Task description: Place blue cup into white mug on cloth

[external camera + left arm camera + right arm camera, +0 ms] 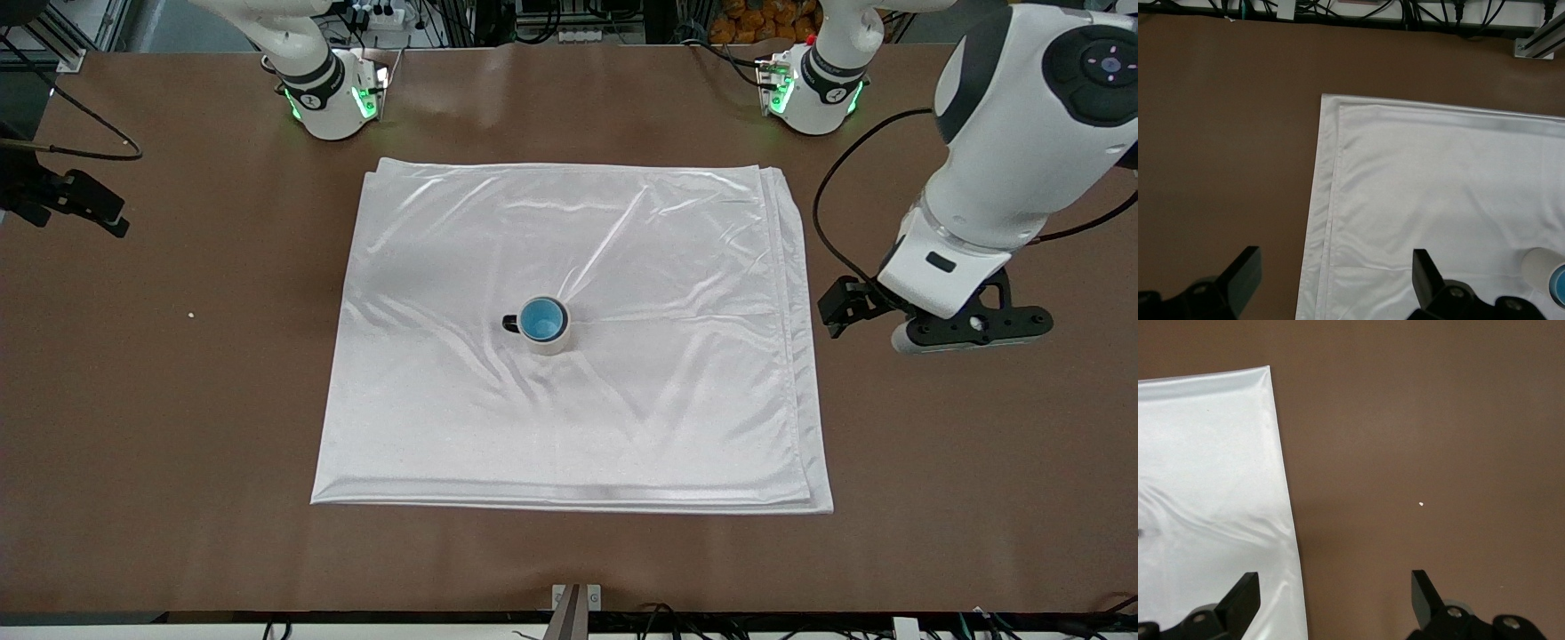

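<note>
The blue cup (542, 320) sits upright inside the white mug (557, 344), whose black handle points toward the right arm's end. The mug stands in the middle of the cloth (622, 418). The left wrist view shows the mug's wall (1537, 265) and the cup's blue inside (1559, 283) at its edge. My left gripper (1336, 280) is open and empty, up in the air over the cloth's edge (1318, 220) at the left arm's end. My right gripper (1335, 600) is open and empty, high over the cloth's edge (1288, 520) at the right arm's end; the front view shows it.
A small white speck (191, 314) lies on the brown table (160, 400) toward the right arm's end and shows in the right wrist view (1421, 503). The black clamp with a cable (76, 200) at that end is my right gripper. Both robot bases (333, 98) stand past the cloth.
</note>
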